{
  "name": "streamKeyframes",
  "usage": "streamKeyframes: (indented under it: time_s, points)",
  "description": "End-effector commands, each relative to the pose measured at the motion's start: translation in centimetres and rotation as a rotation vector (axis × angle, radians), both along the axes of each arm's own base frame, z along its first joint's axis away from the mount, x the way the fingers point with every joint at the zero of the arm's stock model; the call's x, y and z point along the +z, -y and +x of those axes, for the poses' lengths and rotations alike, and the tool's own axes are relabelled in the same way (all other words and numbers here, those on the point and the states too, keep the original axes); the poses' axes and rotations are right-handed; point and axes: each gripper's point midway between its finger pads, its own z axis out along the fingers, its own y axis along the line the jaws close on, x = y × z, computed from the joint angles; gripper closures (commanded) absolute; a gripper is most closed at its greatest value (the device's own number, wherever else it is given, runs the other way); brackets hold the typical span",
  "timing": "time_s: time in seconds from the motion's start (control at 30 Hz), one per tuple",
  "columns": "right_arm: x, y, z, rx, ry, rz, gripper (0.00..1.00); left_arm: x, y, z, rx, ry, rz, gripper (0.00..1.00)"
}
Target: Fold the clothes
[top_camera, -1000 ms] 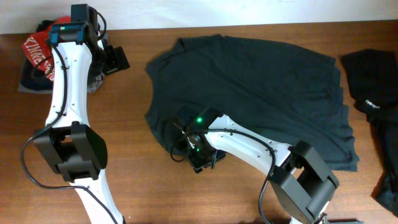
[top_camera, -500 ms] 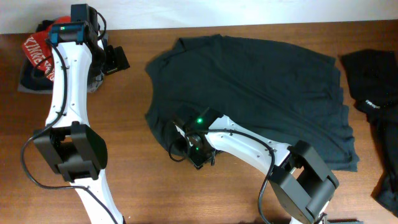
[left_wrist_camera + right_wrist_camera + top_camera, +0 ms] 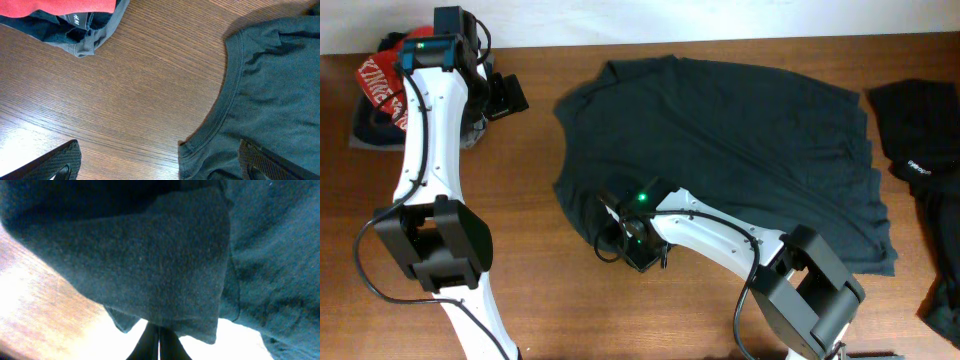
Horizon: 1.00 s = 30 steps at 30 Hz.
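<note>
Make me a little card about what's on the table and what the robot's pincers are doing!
Middle: teal-grey shirt, spread out on the wooden table
Right pincer: shut, seems to pinch the shirt's edge nearest the robot
Left pincer: open, holding nothing, over bare wood near the collar
Far left corner: pile of red and dark clothes
Right edge: black shirt with white print, crumpled

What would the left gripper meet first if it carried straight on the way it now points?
Most likely the bare wooden table. The left gripper, jaws wide open, aims down at wood just beside the collar of the dark teal T-shirt. Depth is hard to judge, so one finger might graze that collar.
</note>
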Motion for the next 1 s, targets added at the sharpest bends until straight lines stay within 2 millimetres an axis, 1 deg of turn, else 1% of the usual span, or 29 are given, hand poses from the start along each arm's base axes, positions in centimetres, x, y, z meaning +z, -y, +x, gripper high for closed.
streamKeyframes:
  time_s: [0.0, 0.1, 0.2, 0.27, 0.33, 0.5, 0.63, 0.73, 0.77, 0.8, 0.83, 0.87, 0.93, 0.97]
  points:
    - [1.9, -2.4, 0.3, -0.017, -0.018, 0.09, 0.96, 1.1, 0.0, 0.2, 0.012, 0.031, -0.009, 0.0]
    - [4.0, -4.3, 0.0, -0.01, -0.061, 0.177, 0.96, 1.1, 0.1, 0.2, 0.012, 0.03, -0.009, 0.01]
    - [6.1, -6.0, -0.7, 0.0, -0.119, 0.257, 0.96, 1.1, 0.1, 0.1, 0.012, 0.03, -0.009, 0.01]
    - [7.2, -6.4, -1.3, 0.002, -0.158, 0.284, 0.96, 1.1, 0.1, 0.1, 0.012, 0.03, -0.009, 0.01]
    - [7.8, -6.4, -2.2, 0.002, -0.202, 0.293, 0.96, 1.1, 0.0, 0.2, 0.012, 0.03, -0.009, 0.01]
    - [9.3, -6.7, -5.6, 0.081, -0.372, 0.371, 0.96, 1.1, 0.1, 0.2, 0.012, 0.033, -0.009, 0.01]
    - [10.8, -7.9, -8.7, 0.158, -0.49, 0.456, 0.96, 1.1, 0.1, 0.2, 0.012, 0.033, -0.009, 0.01]
    - [11.6, -8.6, -11.2, 0.219, -0.553, 0.481, 0.96, 1.1, 0.0, 0.2, 0.012, 0.033, -0.009, 0.01]
    - [11.6, -8.7, -12.2, 0.238, -0.569, 0.466, 0.96, 1.1, 0.1, 0.2, 0.012, 0.033, -0.009, 0.01]
    - [11.6, -8.7, -12.8, 0.25, -0.577, 0.455, 0.96, 1.1, 0.1, 0.2, 0.012, 0.033, -0.009, 0.01]
    - [11.6, -8.8, -13.3, 0.264, -0.578, 0.447, 0.91, 1.1, 0.1, 0.2, 0.012, 0.033, -0.009, 0.01]
    - [11.5, -8.8, -13.6, 0.274, -0.576, 0.441, 0.82, 1.1, 0.1, 0.2, 0.011, 0.033, -0.009, 0.01]
    - [11.2, -8.9, -13.9, 0.294, -0.56, 0.422, 0.69, 1.1, 0.1, 0.2, 0.011, 0.033, -0.009, 0.01]
    - [11.0, -8.8, -13.8, 0.297, -0.547, 0.412, 0.53, 1.1, 0.1, 0.2, 0.011, 0.033, -0.009, 0.01]
